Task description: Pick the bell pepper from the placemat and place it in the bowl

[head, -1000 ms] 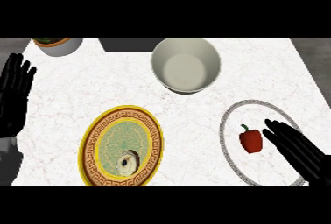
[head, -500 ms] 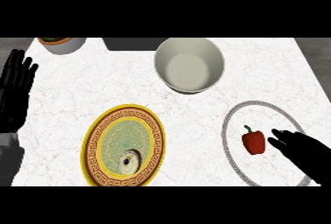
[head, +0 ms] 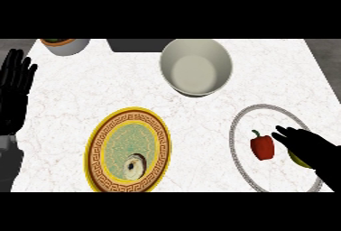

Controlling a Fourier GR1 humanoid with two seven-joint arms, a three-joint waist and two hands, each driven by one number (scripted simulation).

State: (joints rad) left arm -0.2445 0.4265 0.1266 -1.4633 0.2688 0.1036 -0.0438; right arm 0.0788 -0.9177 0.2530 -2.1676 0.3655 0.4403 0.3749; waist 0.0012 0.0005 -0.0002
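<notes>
The white marble counter (head: 200, 117) bore the red bell pepper (head: 262, 146) on the round placemat (head: 234, 131) at right, well apart from the bowl (head: 196, 70). The right hand (head: 313, 151) lay just beside the pepper, fingers straight and holding nothing. The reach was judged nearly complete, with a closing grasp due next. The left hand (head: 15, 90) rested open at the left edge.

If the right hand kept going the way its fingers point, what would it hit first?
Probably the red bell pepper, just ahead of the right hand; its height is unclear, so it might pass above.
</notes>
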